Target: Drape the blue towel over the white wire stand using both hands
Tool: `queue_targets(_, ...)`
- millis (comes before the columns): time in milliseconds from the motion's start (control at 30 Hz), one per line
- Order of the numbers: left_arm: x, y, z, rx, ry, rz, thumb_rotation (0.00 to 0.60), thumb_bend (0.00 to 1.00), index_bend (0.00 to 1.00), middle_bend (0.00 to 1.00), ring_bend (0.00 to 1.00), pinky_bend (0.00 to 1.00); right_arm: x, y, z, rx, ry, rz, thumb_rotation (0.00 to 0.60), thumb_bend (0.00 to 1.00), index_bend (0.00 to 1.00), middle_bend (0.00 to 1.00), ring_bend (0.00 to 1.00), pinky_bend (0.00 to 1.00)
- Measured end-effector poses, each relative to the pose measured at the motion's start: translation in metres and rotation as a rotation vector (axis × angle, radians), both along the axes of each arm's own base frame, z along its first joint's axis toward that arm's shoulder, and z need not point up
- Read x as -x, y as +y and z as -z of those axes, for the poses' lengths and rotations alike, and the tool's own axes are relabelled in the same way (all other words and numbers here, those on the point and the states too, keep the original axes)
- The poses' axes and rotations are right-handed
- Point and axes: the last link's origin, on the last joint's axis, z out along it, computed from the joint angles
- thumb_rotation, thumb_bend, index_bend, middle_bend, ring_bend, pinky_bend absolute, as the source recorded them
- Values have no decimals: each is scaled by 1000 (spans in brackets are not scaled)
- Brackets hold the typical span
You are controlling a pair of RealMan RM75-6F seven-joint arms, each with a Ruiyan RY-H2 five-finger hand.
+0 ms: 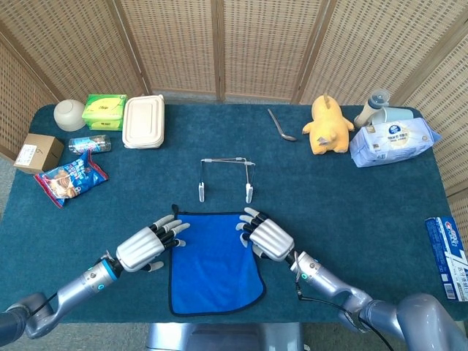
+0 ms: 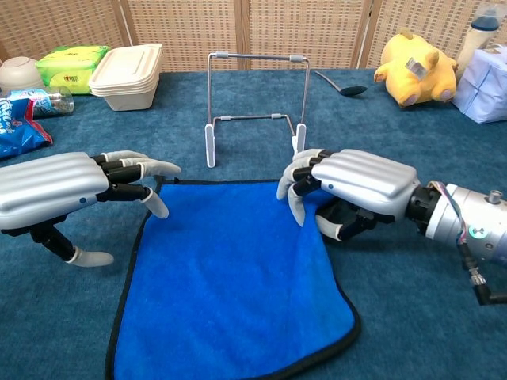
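Items counted on table: one blue towel (image 1: 215, 259), one white wire stand (image 1: 225, 178), one spoon (image 1: 280, 126), one yellow plush toy (image 1: 327, 124), one bowl (image 1: 70, 114), one lidded food container (image 1: 143, 121), one cardboard box (image 1: 38, 152), two hands.
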Motion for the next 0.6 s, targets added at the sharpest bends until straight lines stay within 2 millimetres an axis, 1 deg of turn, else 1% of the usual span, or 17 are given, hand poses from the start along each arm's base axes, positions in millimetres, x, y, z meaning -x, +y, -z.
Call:
queue_targets(400,-7,5,16,14,13,28,600,326,258,28,0,39,3,-2,-2,8,-6,14,600,515,662,297,171,114)
queue_targets(600,-7,5,20,21,23,38,600,327,253,27,0,30,3,-3,-2,11,-9,16,600,515,660,298,171,113)
